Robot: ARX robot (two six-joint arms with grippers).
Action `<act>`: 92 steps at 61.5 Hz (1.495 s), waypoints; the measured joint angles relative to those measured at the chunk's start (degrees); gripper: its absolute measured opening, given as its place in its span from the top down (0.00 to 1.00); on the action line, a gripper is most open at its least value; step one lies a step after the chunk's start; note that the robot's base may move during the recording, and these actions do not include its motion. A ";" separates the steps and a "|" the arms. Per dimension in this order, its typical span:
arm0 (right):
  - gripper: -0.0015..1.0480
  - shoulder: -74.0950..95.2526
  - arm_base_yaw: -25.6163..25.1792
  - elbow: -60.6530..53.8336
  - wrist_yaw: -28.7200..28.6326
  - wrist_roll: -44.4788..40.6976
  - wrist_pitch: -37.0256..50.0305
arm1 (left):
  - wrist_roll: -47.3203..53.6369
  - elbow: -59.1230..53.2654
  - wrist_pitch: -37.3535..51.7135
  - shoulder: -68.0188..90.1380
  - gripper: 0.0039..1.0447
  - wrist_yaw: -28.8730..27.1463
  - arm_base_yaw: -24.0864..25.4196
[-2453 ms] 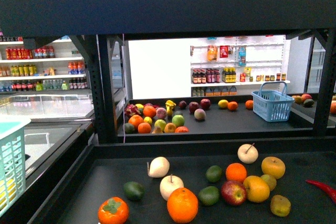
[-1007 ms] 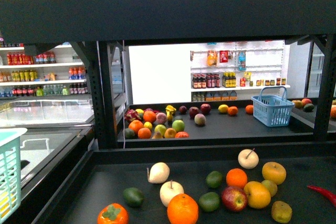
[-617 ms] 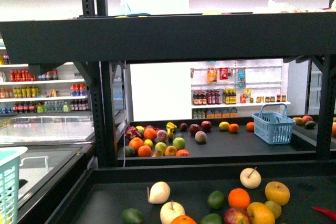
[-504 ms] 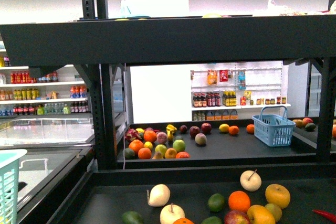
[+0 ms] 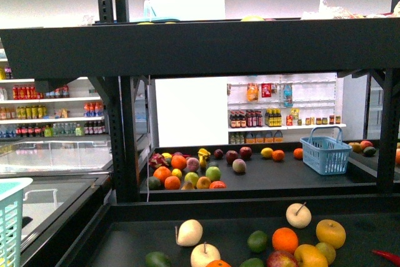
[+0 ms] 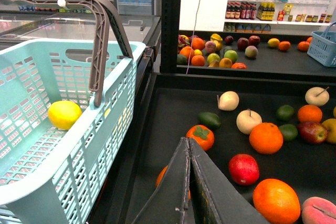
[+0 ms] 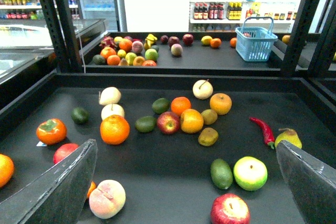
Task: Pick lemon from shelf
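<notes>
Left gripper (image 6: 190, 182): its two dark fingers meet at a point in the left wrist view, closed with nothing between them, hanging above the shelf tray.
Right gripper (image 7: 184, 182): fingers spread wide apart at either side of the right wrist view, empty, over the same tray.
Lemon (image 6: 64, 115): lies on the floor of the mint-green basket (image 6: 31, 182), off to the side of the left gripper and apart from it, near the basket's far wall.
Basket handle (image 6: 100, 51): grey, upright, arching over the lemon.
Shelf (image 5: 206, 45): black metal frame; its dark tray (image 7: 173, 177) lies under both grippers.
Ahead of the left gripper: a persimmon (image 6: 200, 137), a red apple (image 6: 243, 169) and an orange (image 6: 276, 201).
Ahead of the right gripper: a red chilli (image 7: 263, 130), a green apple (image 7: 250, 173) and a peach (image 7: 107, 198).
Far tray: a blue basket (image 5: 325, 151).
</notes>
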 joint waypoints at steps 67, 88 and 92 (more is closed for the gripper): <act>0.02 0.00 0.00 -0.02 0.00 0.00 0.00 | 0.02 -1.97 -11.28 -13.62 0.12 -0.04 0.00; 0.02 0.00 0.00 -0.02 0.00 0.00 0.00 | 0.13 -1.97 -11.28 -13.62 0.07 -0.04 0.00; 0.02 0.00 0.00 0.00 0.00 0.00 0.00 | 0.13 -1.97 -11.28 -13.62 0.07 -0.04 0.00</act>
